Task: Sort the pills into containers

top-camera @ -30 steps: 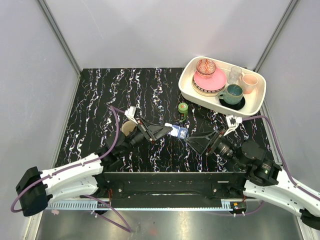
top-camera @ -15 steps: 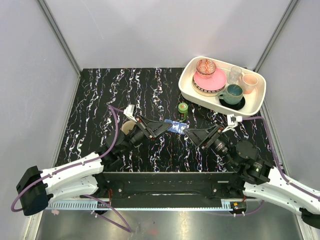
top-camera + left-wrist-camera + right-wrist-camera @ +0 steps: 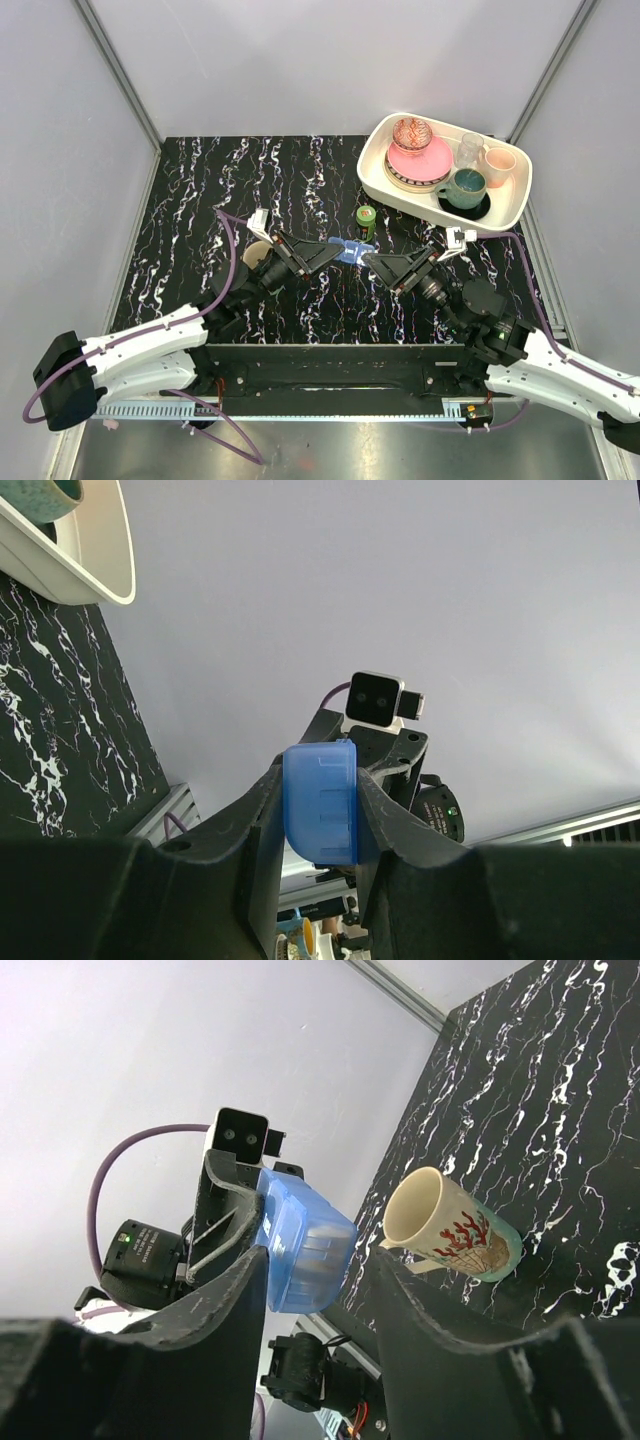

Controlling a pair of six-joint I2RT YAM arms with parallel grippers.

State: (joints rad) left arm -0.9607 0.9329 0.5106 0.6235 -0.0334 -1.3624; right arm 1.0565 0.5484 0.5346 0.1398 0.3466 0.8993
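Note:
The blue translucent pill box (image 3: pixel 351 250) hangs above the middle of the black marbled table (image 3: pixel 200 190). My left gripper (image 3: pixel 342 253) is shut on it; in the left wrist view the box (image 3: pixel 320 805) is pinched between both fingers. My right gripper (image 3: pixel 370 260) faces it from the right, open. In the right wrist view the box (image 3: pixel 302 1244) sits in the gap between my spread fingers, nearer the left one; I cannot tell if they touch. No loose pills show.
A small green bottle (image 3: pixel 366 220) stands just behind the box. A beige mug (image 3: pixel 452 1226) with a red coral print stands upright beneath the left arm. A white tray (image 3: pixel 515 205) at the back right holds plates, cups and a teal mug.
The right gripper has moved left and forward up to the pill box. The left gripper has lifted the box slightly and holds it level.

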